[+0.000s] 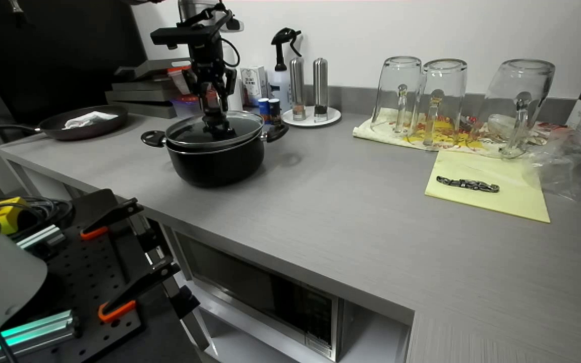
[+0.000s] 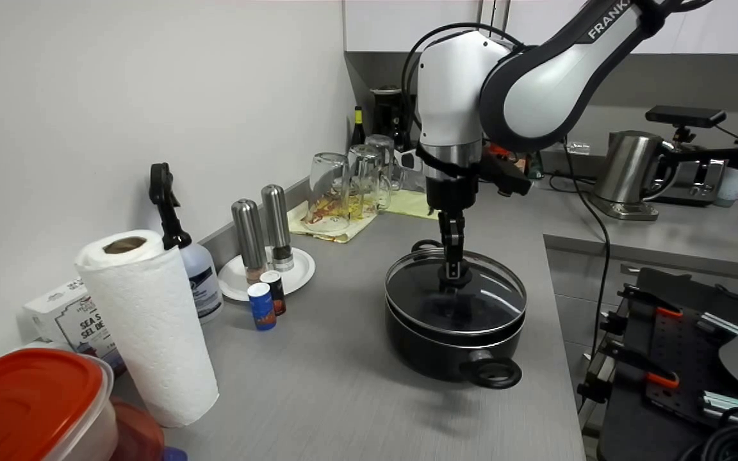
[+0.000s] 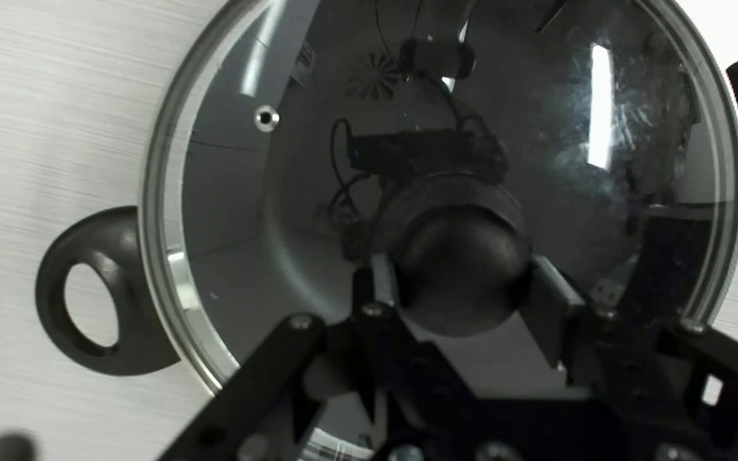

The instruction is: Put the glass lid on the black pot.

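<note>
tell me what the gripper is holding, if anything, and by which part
The gripper holds the glass lid by its black centre knob, one finger on each side.

Grey cntr (image 1: 341, 227): blk pot (image 2: 433, 352) on it, directly below gripper (image 2: 453, 272). Wallward of gripper: wht plate (image 2: 302, 262), blue can (image 2: 262, 308), blk can (image 2: 276, 293), spray btl (image 2: 202, 282), paper-towel roll (image 2: 151, 339). Well apart fr gripper on 1 side: patterned cloth (image 2: 353, 230), yel sheet (image 1: 482, 169); on opp. side: skillet (image 1: 86, 133).

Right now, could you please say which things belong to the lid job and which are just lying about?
For the job:
glass lid
black pot
gripper

Just lying about, among others:
frying pan
glass mugs
paper towel roll
spray bottle
kettle
</note>
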### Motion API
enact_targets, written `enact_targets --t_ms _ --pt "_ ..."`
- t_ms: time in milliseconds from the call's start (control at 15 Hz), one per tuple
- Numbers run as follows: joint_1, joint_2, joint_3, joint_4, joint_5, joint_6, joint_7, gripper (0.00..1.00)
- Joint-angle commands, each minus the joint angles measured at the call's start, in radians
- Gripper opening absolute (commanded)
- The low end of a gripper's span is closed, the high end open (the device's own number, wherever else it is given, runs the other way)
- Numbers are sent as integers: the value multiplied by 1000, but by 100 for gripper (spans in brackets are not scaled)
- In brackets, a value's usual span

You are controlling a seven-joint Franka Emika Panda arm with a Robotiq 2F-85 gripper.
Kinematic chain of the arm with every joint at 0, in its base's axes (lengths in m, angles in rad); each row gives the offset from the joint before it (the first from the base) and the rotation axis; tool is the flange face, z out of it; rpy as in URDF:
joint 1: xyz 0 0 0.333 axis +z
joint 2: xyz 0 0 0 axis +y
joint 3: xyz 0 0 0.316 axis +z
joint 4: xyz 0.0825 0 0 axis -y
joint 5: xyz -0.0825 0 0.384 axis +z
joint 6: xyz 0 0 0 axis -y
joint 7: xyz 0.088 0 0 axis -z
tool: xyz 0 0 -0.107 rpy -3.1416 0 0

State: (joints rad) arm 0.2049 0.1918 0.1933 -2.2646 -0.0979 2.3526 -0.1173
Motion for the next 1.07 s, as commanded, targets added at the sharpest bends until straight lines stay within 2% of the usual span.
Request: enact_targets --t_ms 0,1000 --pt "12 9 2 31 -32 -29 22 25" --pt "8 15 8 9 -9 -7 -2 25"
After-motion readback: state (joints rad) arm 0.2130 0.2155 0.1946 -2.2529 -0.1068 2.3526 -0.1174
